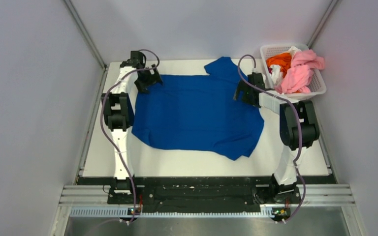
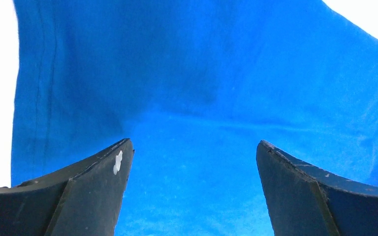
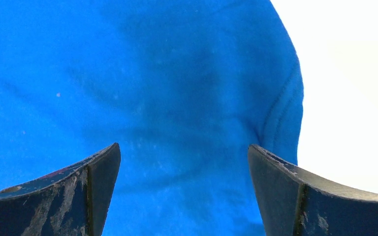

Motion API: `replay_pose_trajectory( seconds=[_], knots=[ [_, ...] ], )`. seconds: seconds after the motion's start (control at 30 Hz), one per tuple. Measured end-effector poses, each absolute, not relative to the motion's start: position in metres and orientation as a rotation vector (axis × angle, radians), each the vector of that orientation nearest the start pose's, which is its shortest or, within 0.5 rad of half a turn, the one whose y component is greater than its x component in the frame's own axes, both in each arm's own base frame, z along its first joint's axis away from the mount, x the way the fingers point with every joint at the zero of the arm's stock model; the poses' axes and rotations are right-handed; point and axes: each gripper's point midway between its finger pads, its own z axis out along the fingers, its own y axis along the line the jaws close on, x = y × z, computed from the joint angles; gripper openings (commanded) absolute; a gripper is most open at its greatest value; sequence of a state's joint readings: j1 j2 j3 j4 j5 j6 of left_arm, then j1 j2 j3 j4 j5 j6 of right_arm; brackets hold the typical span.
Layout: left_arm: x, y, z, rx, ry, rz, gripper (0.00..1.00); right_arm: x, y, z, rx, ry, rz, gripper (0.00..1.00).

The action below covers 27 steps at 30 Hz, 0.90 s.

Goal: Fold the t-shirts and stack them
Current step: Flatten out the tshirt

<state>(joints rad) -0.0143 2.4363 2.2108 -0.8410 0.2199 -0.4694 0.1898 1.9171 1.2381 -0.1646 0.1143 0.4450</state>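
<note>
Fingers of the left gripper [image 2: 193, 143] and the right gripper [image 3: 183, 146] stand wide apart, holding nothing, over the blue t-shirt [image 1: 197, 110], which is spread flat across the white tabletop [image 1: 177, 164]. A pink t-shirt [image 1: 299, 73], an orange t-shirt [image 1: 279, 61] and a white t-shirt [image 1: 275, 74] sit heaped in the basket [image 1: 320, 88] at the far right corner.

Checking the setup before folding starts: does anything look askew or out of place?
The blue t-shirt lies flat but skewed to the table edges, its near edge curved. A pink t-shirt spills over the basket rim. Nothing looks damaged.
</note>
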Motion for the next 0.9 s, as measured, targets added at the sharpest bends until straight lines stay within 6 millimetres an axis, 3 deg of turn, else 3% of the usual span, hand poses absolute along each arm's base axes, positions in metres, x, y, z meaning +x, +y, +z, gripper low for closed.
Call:
replay_pose_trajectory(
  seconds=[0.1, 0.27, 0.33, 0.4, 0.47, 0.57, 0.73, 0.9],
  knots=[
    [0.532, -0.07, 0.071, -0.519, 2.632, -0.451, 0.99, 0.455, 0.087, 0.059, 0.342, 2.378, 0.128, 0.99],
    [0.45, -0.097, 0.11, -0.462, 2.637, -0.491, 0.99, 0.412, 0.108, 0.108, 0.296, 2.294, 0.173, 0.99],
    [0.417, -0.116, 0.126, -0.405, 2.617, -0.53, 0.99, 0.39, 0.119, 0.116, 0.281, 2.279, 0.214, 0.99],
    [0.388, -0.136, 0.132, -0.351, 2.604, -0.576, 0.99, 0.372, 0.128, 0.111, 0.278, 2.292, 0.242, 0.99],
    [0.366, -0.15, 0.125, -0.309, 2.625, -0.601, 0.99, 0.355, 0.133, 0.095, 0.274, 2.335, 0.253, 0.99],
    [0.337, -0.154, 0.091, -0.327, 2.717, -0.571, 0.99, 0.333, 0.132, 0.067, 0.286, 2.412, 0.236, 0.99],
    [0.293, -0.122, 0.039, -0.471, 2.847, -0.363, 0.99, 0.312, 0.124, 0.043, 0.33, 2.477, 0.209, 0.99],
    [0.263, -0.075, 0.03, -0.622, 2.829, -0.036, 0.99, 0.307, 0.12, 0.038, 0.357, 2.488, 0.187, 0.99]
  ],
)
